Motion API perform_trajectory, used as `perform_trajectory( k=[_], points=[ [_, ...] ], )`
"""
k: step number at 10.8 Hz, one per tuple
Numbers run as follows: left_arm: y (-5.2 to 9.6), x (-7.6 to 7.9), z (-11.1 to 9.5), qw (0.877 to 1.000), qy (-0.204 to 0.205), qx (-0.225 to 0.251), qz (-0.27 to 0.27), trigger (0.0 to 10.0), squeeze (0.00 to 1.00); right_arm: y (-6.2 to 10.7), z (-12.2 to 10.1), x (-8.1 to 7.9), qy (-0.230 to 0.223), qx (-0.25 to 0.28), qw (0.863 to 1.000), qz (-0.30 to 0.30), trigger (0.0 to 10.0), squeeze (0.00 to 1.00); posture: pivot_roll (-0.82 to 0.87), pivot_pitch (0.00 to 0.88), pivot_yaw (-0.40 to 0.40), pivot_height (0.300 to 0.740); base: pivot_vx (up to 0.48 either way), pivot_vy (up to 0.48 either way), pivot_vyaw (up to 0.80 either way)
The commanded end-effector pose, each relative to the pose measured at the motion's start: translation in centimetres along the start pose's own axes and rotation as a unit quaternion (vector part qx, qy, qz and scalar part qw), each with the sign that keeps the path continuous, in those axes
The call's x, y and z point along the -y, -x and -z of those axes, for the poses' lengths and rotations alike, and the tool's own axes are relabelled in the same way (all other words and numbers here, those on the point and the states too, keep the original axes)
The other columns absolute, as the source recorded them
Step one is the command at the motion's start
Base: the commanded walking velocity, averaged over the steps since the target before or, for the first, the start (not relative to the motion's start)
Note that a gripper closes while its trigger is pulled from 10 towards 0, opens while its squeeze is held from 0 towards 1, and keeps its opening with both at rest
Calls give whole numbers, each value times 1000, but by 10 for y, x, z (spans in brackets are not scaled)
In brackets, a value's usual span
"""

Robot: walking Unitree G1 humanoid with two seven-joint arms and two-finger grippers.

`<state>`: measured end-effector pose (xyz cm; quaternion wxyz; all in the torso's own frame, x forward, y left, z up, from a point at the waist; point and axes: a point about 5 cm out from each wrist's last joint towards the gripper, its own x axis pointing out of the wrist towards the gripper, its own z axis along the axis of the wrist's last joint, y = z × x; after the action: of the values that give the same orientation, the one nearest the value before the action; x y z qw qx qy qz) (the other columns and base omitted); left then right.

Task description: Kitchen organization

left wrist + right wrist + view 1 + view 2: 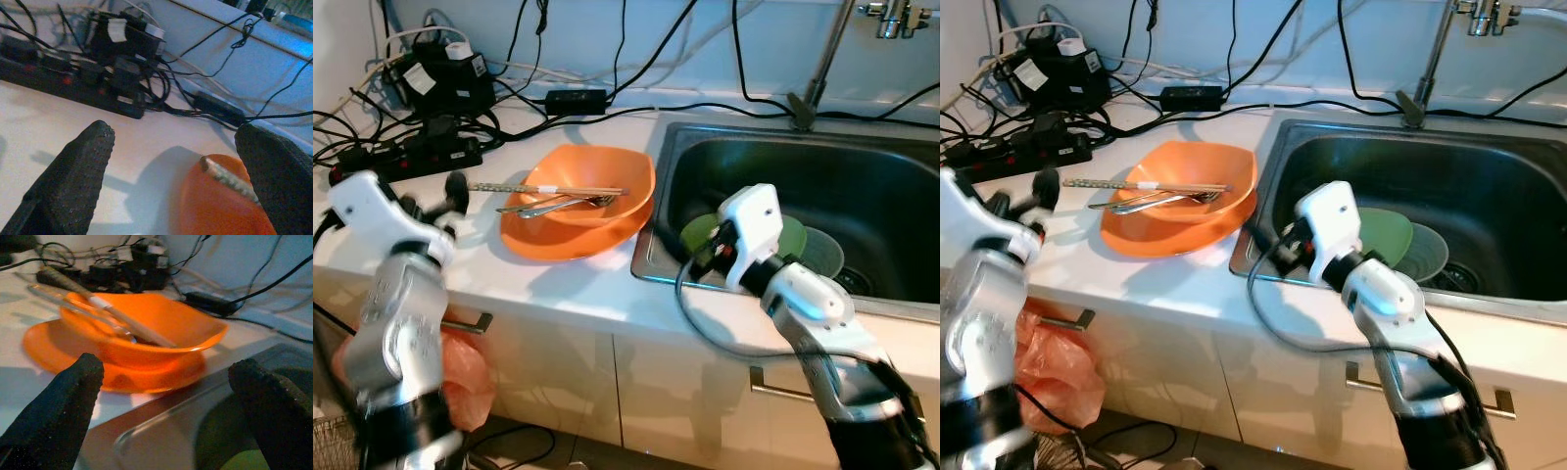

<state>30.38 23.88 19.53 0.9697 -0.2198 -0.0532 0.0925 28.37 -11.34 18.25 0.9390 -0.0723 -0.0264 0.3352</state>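
An orange bowl (pixel 592 186) sits on an orange plate (pixel 548 245) on the white counter, just left of the steel sink (pixel 862 176). Chopsticks (pixel 548 189) and a metal fork (pixel 558 204) lie across the bowl, their handles pointing left. A green plate (pixel 1386 235) and a grey bowl (pixel 1425 253) lie in the sink. My left gripper (pixel 173 129) is open over the counter left of the orange plate, facing the chopsticks' end. My right gripper (pixel 166 364) is open at the sink's left rim, pointing toward the orange bowl, with nothing between its fingers.
A black power strip (pixel 421 147) with adapters and tangled cables crowds the counter's back left. The faucet (pixel 822 69) rises behind the sink. Below the counter are cabinet doors with a handle (pixel 470 318) and an orange plastic bag (pixel 470 377).
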Motion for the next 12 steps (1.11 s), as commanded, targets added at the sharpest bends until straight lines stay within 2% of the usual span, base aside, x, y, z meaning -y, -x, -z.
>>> perform_trajectory(
  k=[1,3,4,5,6,8,9,10,11,12],
  points=[
    [-5,2,-3,1000,6,1,17,10000,0,2,-4,-4,-6,3,1000,-11,10000,0,71,30,75,740,0,0,0],
    [-16,8,4,998,31,-33,35,10000,0,7,-1,-3,-18,-6,1000,1,10000,0,55,37,84,740,0,0,0],
    [-19,10,8,995,71,-51,46,10000,0,9,-1,-2,-27,-11,999,11,10000,0,53,39,90,740,0,0,0],
    [-19,12,9,994,79,-56,55,10000,0,9,-2,-2,-21,-6,1000,17,10000,0,55,43,92,740,0,0,0],
    [-22,13,12,989,121,-69,58,10000,0,7,-2,-4,-14,-10,1000,21,10000,0,58,49,96,740,0,0,0],
    [-26,16,12,985,136,-74,79,10000,0,8,-3,-10,-23,-7,1000,-1,10000,0,59,55,96,740,0,0,0],
    [-29,19,13,978,172,-83,87,9804,0,8,-4,-13,-27,-4,1000,-8,10000,0,56,55,97,740,0,0,0],
    [-31,22,15,972,195,-93,96,5569,0,8,-5,-13,-27,-3,1000,-10,10000,0,55,55,98,740,0,0,0],
    [-32,22,17,970,203,-98,96,0,0,8,-7,-14,-31,-1,999,-12,10000,0,54,55,99,740,0,0,0],
    [-32,21,18,968,212,-100,93,0,0,8,-8,-16,-36,2,999,-14,10000,0,53,54,102,740,0,0,0]
  ],
)
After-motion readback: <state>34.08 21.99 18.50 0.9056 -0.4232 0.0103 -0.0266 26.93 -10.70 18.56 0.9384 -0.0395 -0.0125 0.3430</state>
